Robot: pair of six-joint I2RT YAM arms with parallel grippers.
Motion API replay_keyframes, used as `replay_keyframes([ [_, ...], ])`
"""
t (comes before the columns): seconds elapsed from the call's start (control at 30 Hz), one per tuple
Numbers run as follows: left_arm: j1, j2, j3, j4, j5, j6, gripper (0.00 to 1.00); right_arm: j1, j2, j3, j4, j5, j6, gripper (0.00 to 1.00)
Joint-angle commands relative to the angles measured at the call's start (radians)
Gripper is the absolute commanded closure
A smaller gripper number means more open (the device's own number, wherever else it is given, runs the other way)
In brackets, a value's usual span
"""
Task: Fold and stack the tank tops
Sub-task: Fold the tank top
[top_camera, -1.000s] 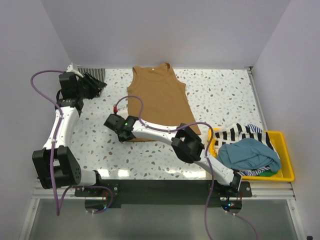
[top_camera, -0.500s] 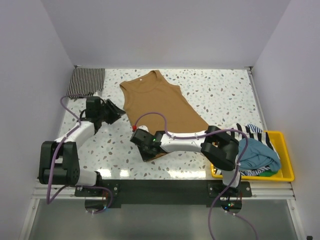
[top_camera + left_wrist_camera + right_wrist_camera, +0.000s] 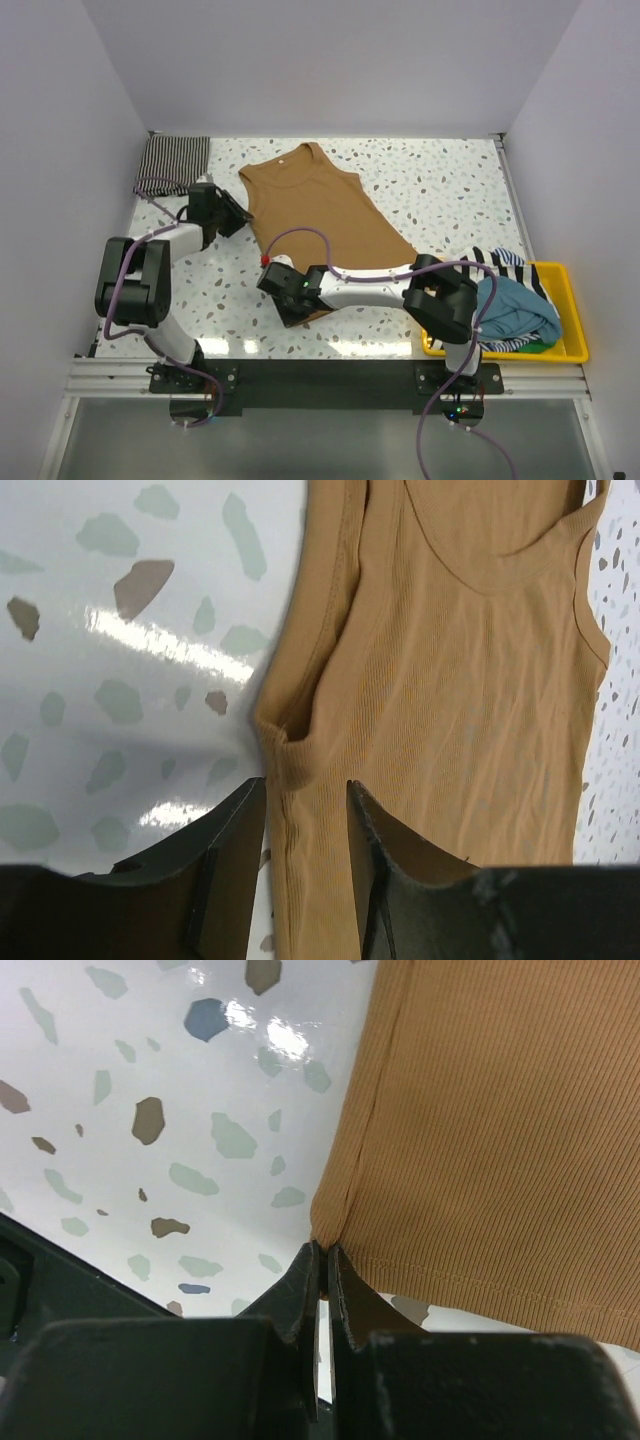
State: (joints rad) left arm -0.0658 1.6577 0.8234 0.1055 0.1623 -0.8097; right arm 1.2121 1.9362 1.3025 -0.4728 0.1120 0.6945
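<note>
The plain tan-brown tank top (image 3: 320, 210) lies flat and skewed on the speckled table, neck toward the back. In the left wrist view my left gripper (image 3: 305, 785) stands open, astride the top's (image 3: 470, 680) side seam just below the armhole, with cloth between the fingers. From above, that gripper (image 3: 232, 213) is at the top's left edge. My right gripper (image 3: 324, 1248) is shut on the hem corner of the tan top (image 3: 500, 1110). From above it (image 3: 292, 300) is near the table's front. A folded thin-striped tank top (image 3: 172, 163) lies at the back left.
A yellow bin (image 3: 565, 350) at the right front holds a teal top (image 3: 500, 305) and a broad-striped top (image 3: 495, 265). Walls close the table on the left, back and right. The right arm's links lie across the tan top's lower edge.
The left arm came from the back-left corner down to the tan top's left edge. The right gripper shut on the hem corner and dragged it toward the front, skewing the top.
</note>
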Motion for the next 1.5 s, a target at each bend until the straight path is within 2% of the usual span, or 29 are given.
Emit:
replay_keyframes([
  [0.0, 0.000, 0.062, 0.057, 0.108, -0.007, 0.037, 0.57, 0.013, -0.011, 0.058, -0.038, 0.008, -0.016, 1.00],
  [0.3, -0.002, 0.148, 0.079, 0.099, -0.012, 0.037, 0.65, 0.015, 0.001, 0.101, -0.056, 0.015, -0.021, 1.00],
  [0.37, 0.000, 0.152, 0.088, 0.088, -0.029, 0.040, 0.74, 0.014, 0.013, 0.113, -0.066, 0.011, -0.023, 1.00],
  [0.4, 0.000, 0.151, 0.091, 0.065, -0.058, 0.041, 0.83, 0.017, 0.018, 0.130, -0.069, 0.002, -0.024, 1.00],
  [0.5, 0.001, 0.131, 0.106, 0.004, -0.115, 0.037, 0.93, 0.032, 0.044, 0.179, -0.076, -0.008, -0.029, 1.00],
  [0.67, 0.021, 0.083, 0.163, -0.104, -0.274, 0.030, 1.00, 0.061, 0.102, 0.271, -0.089, -0.069, -0.032, 1.00],
  [0.7, 0.035, 0.079, 0.172, -0.171, -0.302, 0.029, 1.00, 0.064, 0.112, 0.294, -0.075, -0.087, -0.029, 1.00],
  [0.8, 0.060, 0.054, 0.206, -0.233, -0.331, 0.037, 1.00, 0.069, 0.135, 0.340, -0.061, -0.143, -0.029, 1.00],
  [1.03, 0.063, 0.030, 0.299, -0.305, -0.372, 0.078, 1.00, 0.066, 0.101, 0.379, -0.055, -0.186, -0.042, 1.00],
  [1.27, 0.038, 0.088, 0.378, -0.351, -0.348, 0.096, 1.00, 0.035, 0.057, 0.325, -0.047, -0.183, -0.049, 1.00],
  [1.47, -0.005, 0.116, 0.416, -0.360, -0.353, 0.095, 1.00, -0.012, -0.020, 0.195, -0.007, -0.172, -0.032, 1.00],
])
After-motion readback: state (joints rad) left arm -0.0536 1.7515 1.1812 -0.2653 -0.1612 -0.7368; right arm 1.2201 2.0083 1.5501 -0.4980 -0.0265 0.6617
